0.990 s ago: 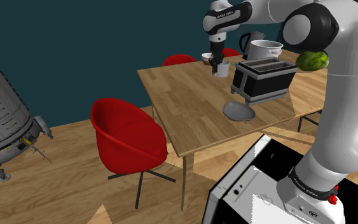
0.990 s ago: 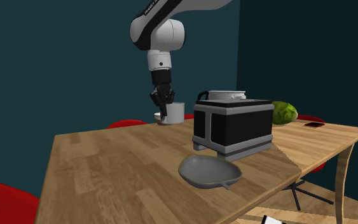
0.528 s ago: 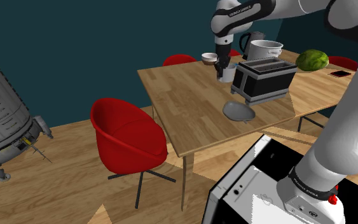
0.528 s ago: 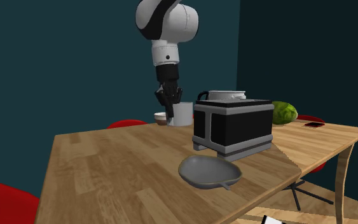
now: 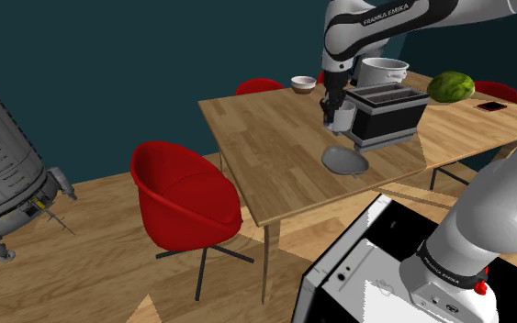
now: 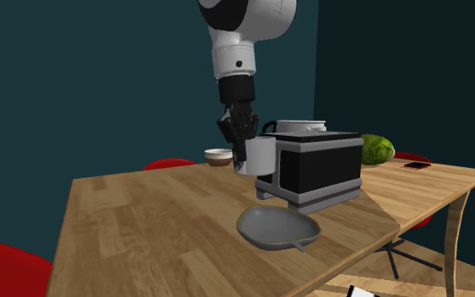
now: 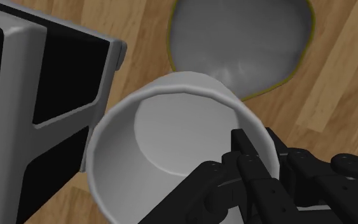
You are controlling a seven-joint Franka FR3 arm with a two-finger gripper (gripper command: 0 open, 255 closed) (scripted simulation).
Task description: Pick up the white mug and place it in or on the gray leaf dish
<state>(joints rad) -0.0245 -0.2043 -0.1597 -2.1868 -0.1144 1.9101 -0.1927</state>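
One risk in the shoulder view: the white mug (image 5: 343,117), clamped by its rim in the gripper (image 5: 332,105), hangs just beside the toaster (image 5: 389,115) and could clip it. Second exterior view: it's airborne, not over the gray leaf dish (image 6: 277,228) yet. Wrist view: fingers (image 7: 234,184) pinch one wall only, so it might swing or slip.

The gripper (image 7: 262,154) pinches the wall of the white mug (image 7: 165,137). Past the mug a gray dish (image 7: 241,38) lies on the wooden table (image 7: 343,83), beside a black toaster (image 7: 37,95).
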